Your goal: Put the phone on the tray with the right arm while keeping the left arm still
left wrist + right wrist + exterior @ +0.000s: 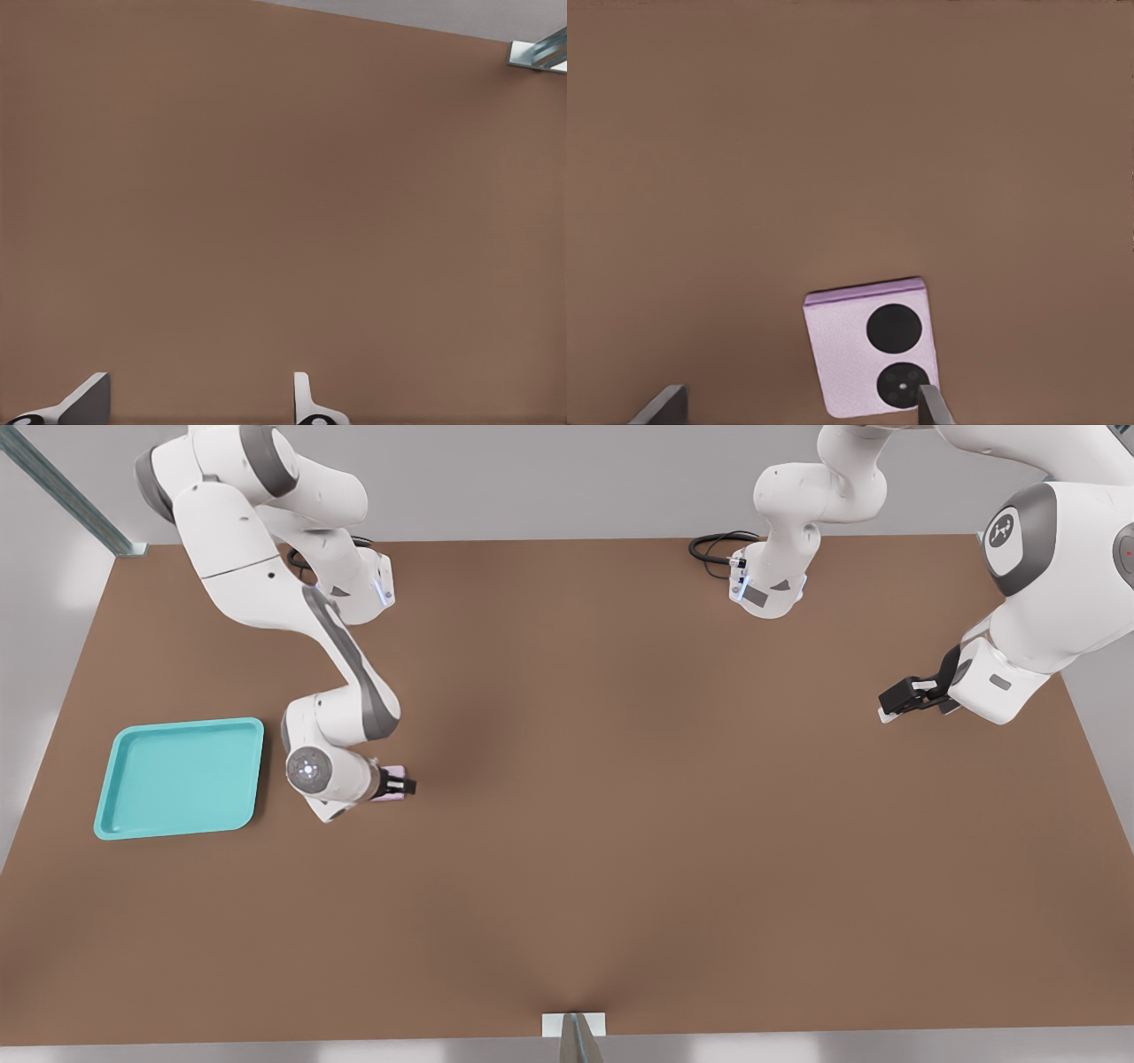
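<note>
The pale pink-lilac phone (868,345) lies flat on the brown table with its two black lenses facing up. My gripper (799,411) hangs low over it, open, with the phone between the spread fingers and close to one fingertip (934,407). In the front view the gripper (403,784) sits just to the right of the turquoise tray (177,779), and only a pink sliver of the phone (394,771) shows from under the hand. The tray holds nothing.
The brown table (620,824) stretches wide toward the front view's right. Black cables (713,547) lie at the far edge by an arm base. A metal bracket (574,1026) sits at the near edge.
</note>
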You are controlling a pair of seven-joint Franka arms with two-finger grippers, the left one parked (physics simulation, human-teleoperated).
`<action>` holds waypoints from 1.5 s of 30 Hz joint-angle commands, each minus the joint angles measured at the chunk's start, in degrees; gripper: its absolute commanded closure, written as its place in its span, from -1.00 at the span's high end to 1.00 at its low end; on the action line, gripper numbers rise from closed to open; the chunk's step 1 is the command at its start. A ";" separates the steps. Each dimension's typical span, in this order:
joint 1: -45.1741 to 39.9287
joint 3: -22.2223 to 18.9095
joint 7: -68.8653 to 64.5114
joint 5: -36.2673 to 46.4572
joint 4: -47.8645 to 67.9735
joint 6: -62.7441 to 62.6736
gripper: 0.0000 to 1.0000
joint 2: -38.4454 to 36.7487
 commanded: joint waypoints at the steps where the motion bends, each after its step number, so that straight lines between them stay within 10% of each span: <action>1: -0.32 0.01 -2.28 0.07 -0.02 3.53 0.94 0.35; 45: -4.71 2.12 -18.01 -0.45 -11.80 23.39 1.00 3.51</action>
